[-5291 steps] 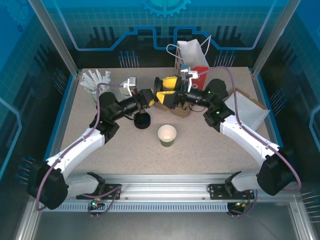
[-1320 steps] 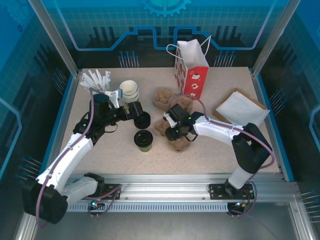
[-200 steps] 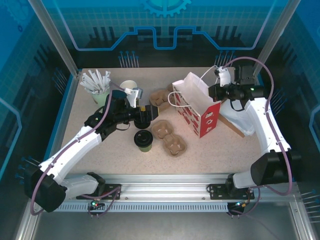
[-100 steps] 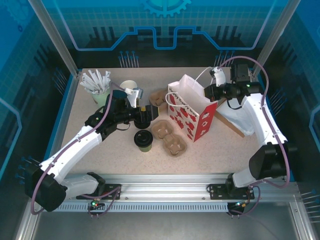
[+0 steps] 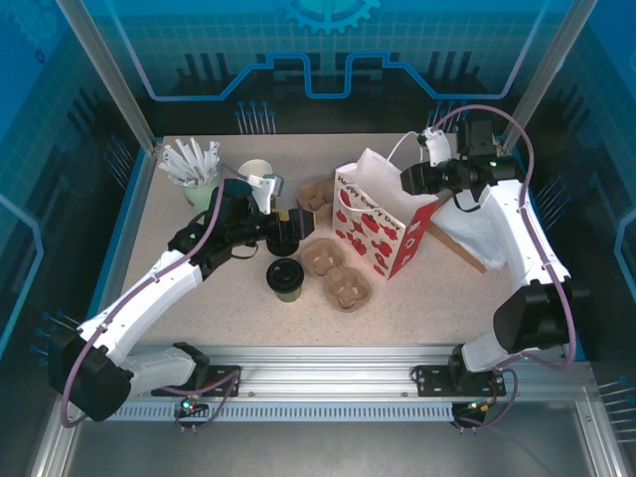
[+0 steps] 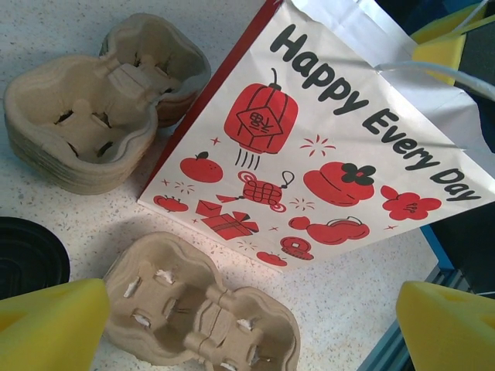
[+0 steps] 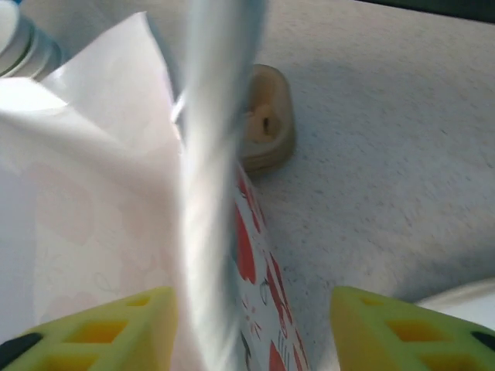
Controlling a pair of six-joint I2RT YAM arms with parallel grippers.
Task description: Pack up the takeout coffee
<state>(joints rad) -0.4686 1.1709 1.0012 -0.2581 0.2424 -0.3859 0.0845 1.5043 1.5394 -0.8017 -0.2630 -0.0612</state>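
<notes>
While the red-and-white paper gift bag (image 5: 383,224) is stood centre-right, the olive-green, black-lidded paper cup (image 5: 285,279) is seen unpacked left of it; left gripper (image 6: 251,325) and right gripper (image 7: 244,325) are spread open, empty.

Matt paper bag (image 6: 325,154), rough pulp trays (image 6: 201,317), speckled tbl (image 6: 54,212), plastic-lidded takeout coffee (image 5: 285,275)

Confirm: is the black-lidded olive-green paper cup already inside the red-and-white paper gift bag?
No, the olive-green paper cup stands on the table, outside the red-and-white paper gift bag.
</notes>
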